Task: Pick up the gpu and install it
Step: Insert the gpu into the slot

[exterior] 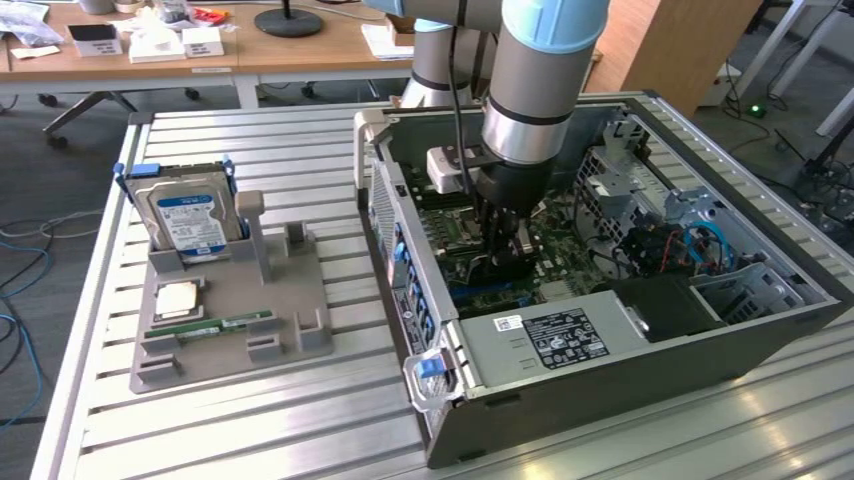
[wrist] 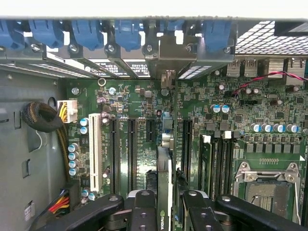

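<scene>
My gripper (wrist: pixel 166 214) is down inside the open PC case (exterior: pixel 747 330), shut on the gpu (wrist: pixel 163 178), a thin card seen edge-on between the two black fingers (wrist: pixel 144 209). The card stands on edge over the green motherboard (wrist: pixel 139 110), parallel to the black expansion slots (wrist: pixel 131 149) on either side of it. Its silver end bracket (wrist: pixel 168 60) reaches the case's rear slot openings under the blue latches (wrist: pixel 127 33). In the exterior view the gripper (exterior: pixel 505 245) hangs low over the board. I cannot tell whether the card's edge sits in a slot.
A white slot (wrist: pixel 95 151), a cable bundle (wrist: pixel 43 118) and the CPU socket (wrist: pixel 267 190) flank the card. The power supply (exterior: pixel 554 335) fills the case's near end. Outside, a grey holder (exterior: pixel 287 300) carries a hard drive (exterior: pixel 187 222) and a RAM stick (exterior: pixel 227 325).
</scene>
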{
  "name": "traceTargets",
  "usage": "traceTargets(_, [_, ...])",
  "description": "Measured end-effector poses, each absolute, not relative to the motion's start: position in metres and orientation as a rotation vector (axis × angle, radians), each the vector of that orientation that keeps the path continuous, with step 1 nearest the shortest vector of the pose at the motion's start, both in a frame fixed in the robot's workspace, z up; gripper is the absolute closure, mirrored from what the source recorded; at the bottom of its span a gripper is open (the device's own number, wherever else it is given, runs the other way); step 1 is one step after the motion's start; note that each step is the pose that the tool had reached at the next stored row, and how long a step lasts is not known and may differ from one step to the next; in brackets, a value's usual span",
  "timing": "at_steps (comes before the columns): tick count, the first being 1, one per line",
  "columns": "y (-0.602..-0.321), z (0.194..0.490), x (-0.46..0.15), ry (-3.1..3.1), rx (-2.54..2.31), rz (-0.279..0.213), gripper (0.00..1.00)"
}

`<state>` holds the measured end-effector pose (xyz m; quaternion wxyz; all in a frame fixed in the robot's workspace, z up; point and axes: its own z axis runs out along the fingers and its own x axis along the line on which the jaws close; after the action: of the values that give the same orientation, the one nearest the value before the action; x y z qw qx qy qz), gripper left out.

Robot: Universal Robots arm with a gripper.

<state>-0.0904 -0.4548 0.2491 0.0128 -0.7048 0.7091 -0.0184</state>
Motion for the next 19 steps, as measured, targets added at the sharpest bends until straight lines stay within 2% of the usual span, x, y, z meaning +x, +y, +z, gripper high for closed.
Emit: traceTargets(19, [-0.4548, 0.2487, -0.0903, 2.208, -2.196, -0.056, 0.75])
